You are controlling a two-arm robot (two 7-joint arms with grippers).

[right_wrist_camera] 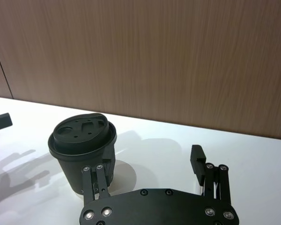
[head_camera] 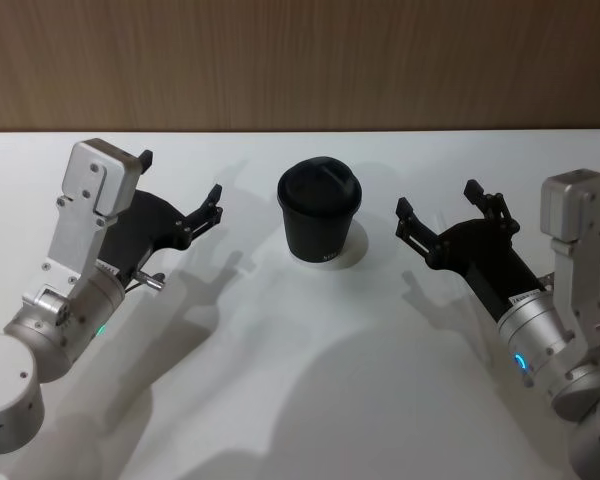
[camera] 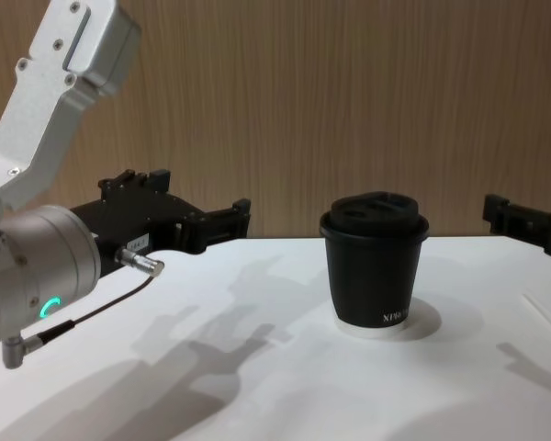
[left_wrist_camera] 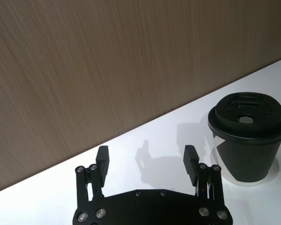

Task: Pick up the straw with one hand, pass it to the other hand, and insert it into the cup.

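Jaws gape wide and empty on the left gripper (head_camera: 180, 178) and right gripper (head_camera: 438, 200), two in all, flanking the one cup (head_camera: 320, 215) upright on the counter (head_camera: 300, 390); the straw I cannot make out. Likely light, thin, easily crushed: pinch it gently off-centre, leaving length for the handover

The left gripper (head_camera: 180, 178) has its two black fingers spread wide, with nothing between them. The right gripper (head_camera: 438, 198) faces it from the other side, also spread wide and empty. Both point forward and slightly inward, toward each other.
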